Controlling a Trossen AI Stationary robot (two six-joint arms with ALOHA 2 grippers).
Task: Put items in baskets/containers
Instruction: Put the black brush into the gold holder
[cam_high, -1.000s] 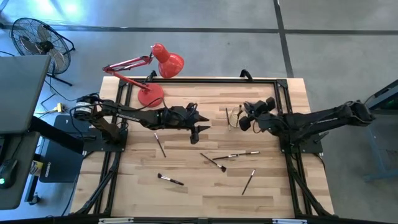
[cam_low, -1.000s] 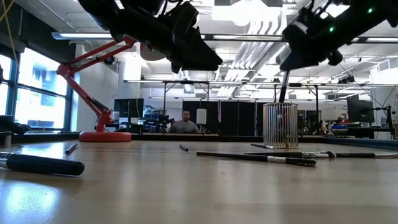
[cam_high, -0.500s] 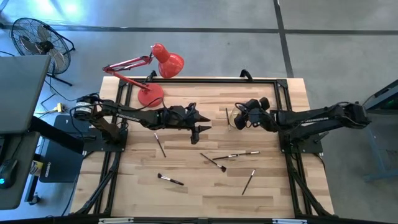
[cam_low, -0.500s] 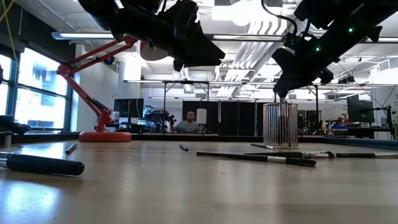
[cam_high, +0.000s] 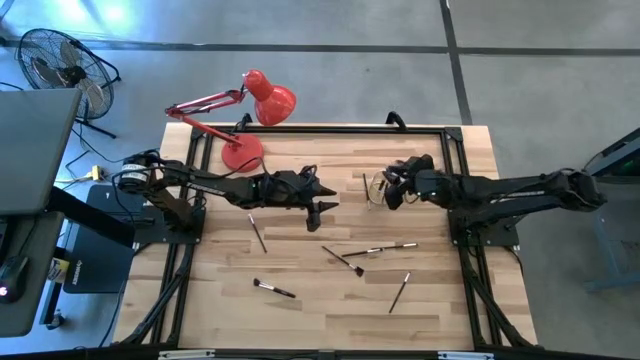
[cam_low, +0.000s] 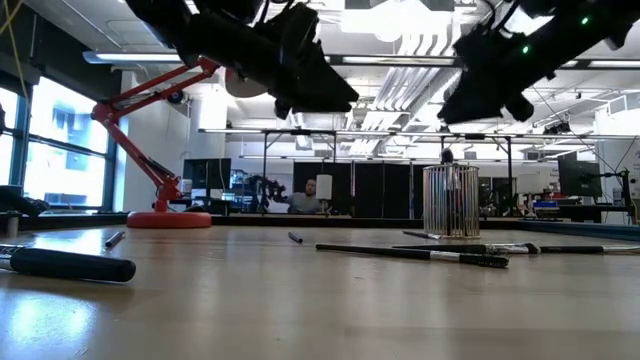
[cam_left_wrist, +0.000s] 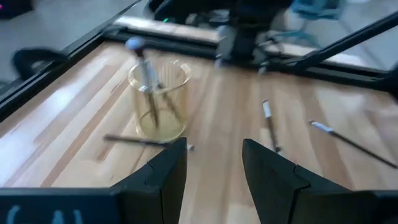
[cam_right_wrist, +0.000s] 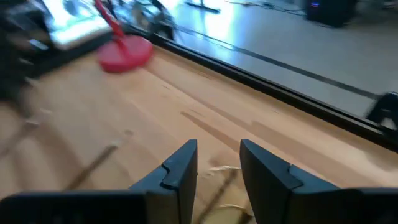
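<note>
**Q:** Two arms appear over the table (cam_high: 440, 300); where does each gripper sit?

**A:** Left gripper (cam_high: 322, 201) hangs above the table's middle, raised off the wood, as the low view confirms. Its fingers (cam_left_wrist: 163, 175) are spread apart with nothing between them. Right gripper (cam_high: 388, 190) hovers just beside and above the glass cup (cam_high: 375, 187), on the cup's right. Its fingers (cam_right_wrist: 177, 171) also stand apart and hold nothing.

**Q:** Where is the cup, and what does it contain?

**A:** It stands upright on the table's far half, right of centre. In the left wrist view the cup (cam_left_wrist: 159, 99) holds a brush in the cup (cam_left_wrist: 144, 71), leaning, with its tip above the rim. How many others stand inside cannot be told.

**Q:** Where are the loose brushes?

**A:** Six lie flat on the wood in the high view: one left of centre (cam_high: 257, 232), one near the front left (cam_high: 273, 289), three near the middle, close to each other, and one at front right (cam_high: 399, 292). The left wrist view shows a further brush (cam_left_wrist: 144, 141) lying against the cup's base.

**Q:** Anything else on the table?

**A:** Red desk lamp (cam_high: 245, 115) at the far left corner. A person (cam_low: 311, 196) shows in the room beyond, low view.
</note>
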